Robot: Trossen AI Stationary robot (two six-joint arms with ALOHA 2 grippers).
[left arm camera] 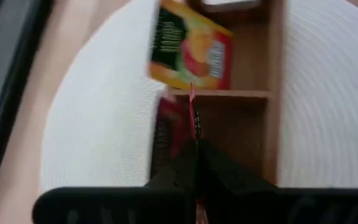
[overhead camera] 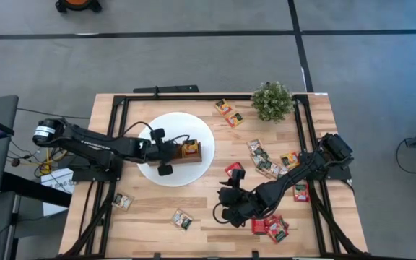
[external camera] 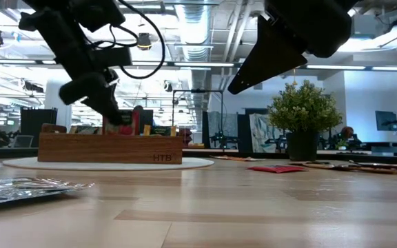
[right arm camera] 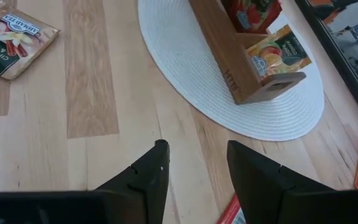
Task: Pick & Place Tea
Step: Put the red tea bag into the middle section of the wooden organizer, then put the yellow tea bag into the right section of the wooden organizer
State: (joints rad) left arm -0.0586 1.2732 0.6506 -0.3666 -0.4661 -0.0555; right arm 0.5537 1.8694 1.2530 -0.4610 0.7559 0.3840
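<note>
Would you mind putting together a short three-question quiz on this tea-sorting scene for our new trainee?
1. True or false: the left gripper is shut on a red sachet above the wooden tray.
2. What does the wooden tray stand on? A) bare table B) white disc C) potted plant
3. Fill in: the right gripper hangs over the table with its fingers ____ and nothing between them.

Key
1. True: the wrist view shows the fingers pinching the thin red sachet edge-on over a tray compartment.
2. B: the tray sits on the white disc.
3. Open: bare table shows between the fingers.
</note>
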